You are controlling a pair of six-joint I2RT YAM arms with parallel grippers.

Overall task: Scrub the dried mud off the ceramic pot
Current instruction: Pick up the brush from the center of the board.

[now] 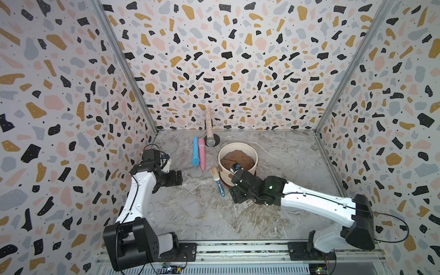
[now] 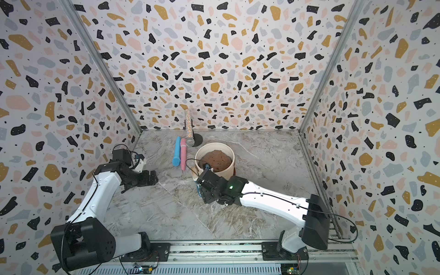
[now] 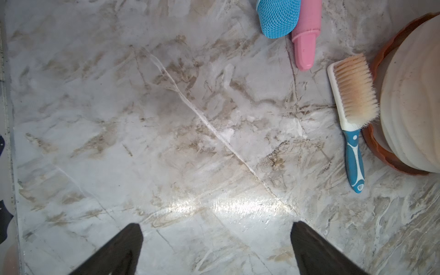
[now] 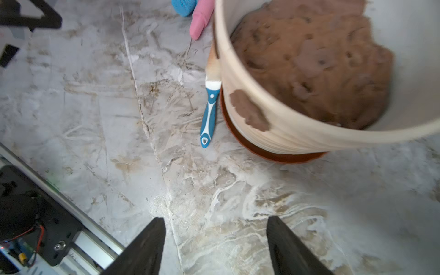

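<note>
The cream ribbed ceramic pot (image 1: 238, 145) (image 2: 215, 145) stands on a terracotta saucer (image 4: 273, 156) mid-table, with a brown soil mound (image 4: 309, 59) inside. A patch of dried mud (image 4: 250, 110) sticks to its near outer wall (image 4: 285, 135). A scrub brush (image 1: 218, 182) (image 3: 354, 100) (image 4: 209, 114) with a blue-white handle lies on the table, bristles against the pot's left side. My right gripper (image 4: 215, 221) (image 1: 237, 194) hovers open and empty over bare table just in front of the pot. Further left, my left gripper (image 3: 215, 228) (image 1: 176, 177) is wide open, holding nothing.
A blue toy microphone (image 1: 195, 152) and a pink one (image 1: 202, 152) lie side by side left of the pot. A glittery microphone (image 1: 209, 128) leans on a black stand behind them. Patterned walls close three sides; a metal rail (image 1: 238, 247) runs along the front.
</note>
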